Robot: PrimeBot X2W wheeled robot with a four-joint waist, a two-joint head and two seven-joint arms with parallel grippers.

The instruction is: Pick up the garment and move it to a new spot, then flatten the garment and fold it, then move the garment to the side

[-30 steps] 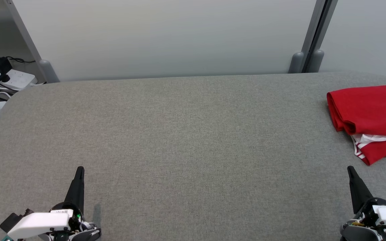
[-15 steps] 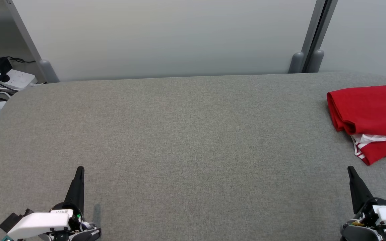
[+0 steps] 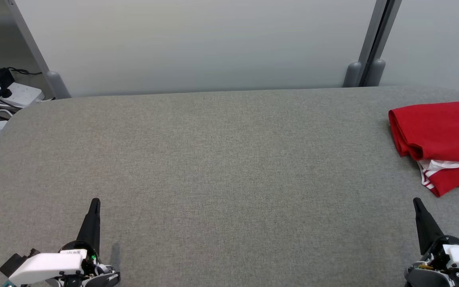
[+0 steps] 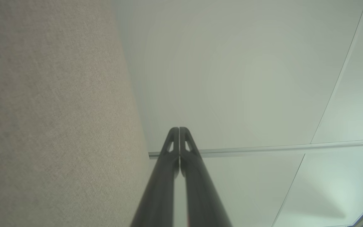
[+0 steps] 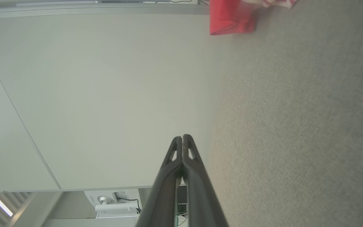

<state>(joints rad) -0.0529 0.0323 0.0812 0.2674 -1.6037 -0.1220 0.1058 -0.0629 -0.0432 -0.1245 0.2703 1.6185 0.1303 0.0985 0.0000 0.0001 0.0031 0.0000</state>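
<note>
While the left hand [image 3: 94, 201] hangs low over the near left of the grey fabric-topped desk [image 3: 229, 159], its two dark fingers are pressed together tip to tip, pinching nothing, pointing twd the far side. Right hand [image 3: 416, 201], near right: same pose, fingers pressed together, empty. Red garment [image 3: 436, 131] lies at the far right of the desk, loosely folded w/ a rolled edge on its left side & a bit of white trim w/ red stripes showing at its near edge; its right part runs out of the head view. It lies apart from the right hand, farther off. Pale wall panel [image 3: 197, 44] stands behind the desk; white power strip [image 3: 14, 93] w/ black plugs sits beyond the far left corner.
</note>
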